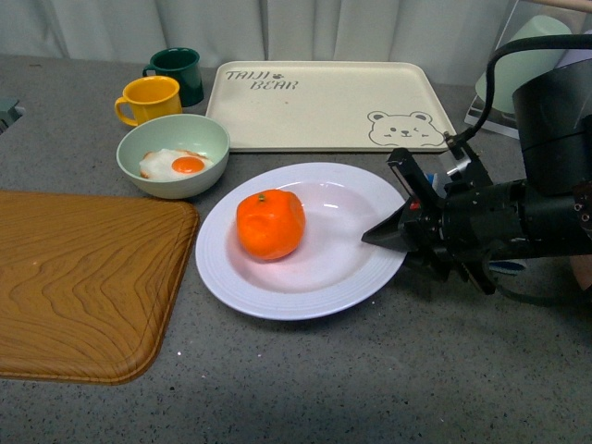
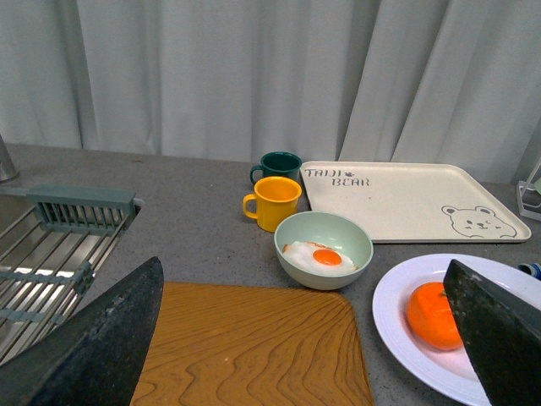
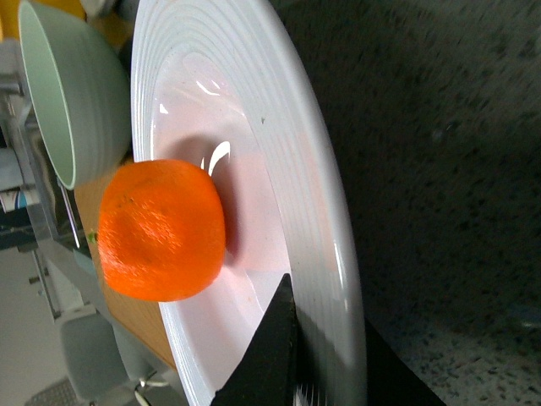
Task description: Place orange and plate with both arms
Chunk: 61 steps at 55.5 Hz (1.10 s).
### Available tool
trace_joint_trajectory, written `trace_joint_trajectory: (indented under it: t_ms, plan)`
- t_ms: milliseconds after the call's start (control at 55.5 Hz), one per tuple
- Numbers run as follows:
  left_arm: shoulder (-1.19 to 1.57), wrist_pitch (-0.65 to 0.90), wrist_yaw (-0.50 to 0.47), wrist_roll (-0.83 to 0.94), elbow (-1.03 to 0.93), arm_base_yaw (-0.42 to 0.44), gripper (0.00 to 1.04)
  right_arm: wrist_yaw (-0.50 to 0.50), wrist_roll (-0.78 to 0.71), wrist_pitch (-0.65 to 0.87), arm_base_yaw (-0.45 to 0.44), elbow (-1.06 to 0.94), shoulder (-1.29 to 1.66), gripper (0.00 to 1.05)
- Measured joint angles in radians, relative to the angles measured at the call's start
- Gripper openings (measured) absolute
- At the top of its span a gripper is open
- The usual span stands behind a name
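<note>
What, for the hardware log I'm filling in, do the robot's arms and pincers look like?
The right arm is black, with a bulky rounded housing, a black cable arching above it and a small red detail. The right pincer is black and tapers to a point. The left pincer shows two dark, rough-surfaced wedge fingers.

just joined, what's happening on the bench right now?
The right gripper appears to have its jaws clamped on the right rim of the white plate. The plate rests on the counter with the orange sitting in it. The left gripper is open, holding nothing, by the wooden tray.
</note>
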Motion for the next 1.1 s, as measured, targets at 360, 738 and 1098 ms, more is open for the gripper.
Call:
trace_joint_trajectory:
  t_ms: [360, 738, 1098]
  plan:
    - [0.000, 0.000, 0.000, 0.000, 0.000, 0.000, 0.98, -0.039, 0.035, -0.042, -0.048, 0.233, 0.055, 0.04]
    - [0.000, 0.000, 0.000, 0.000, 0.000, 0.000, 0.98, -0.039, 0.057, -0.286, -0.073, 0.756, 0.343, 0.04]
    - [0.000, 0.000, 0.000, 0.000, 0.000, 0.000, 0.98, -0.014, 0.051, -0.521, -0.080, 1.157, 0.552, 0.04]
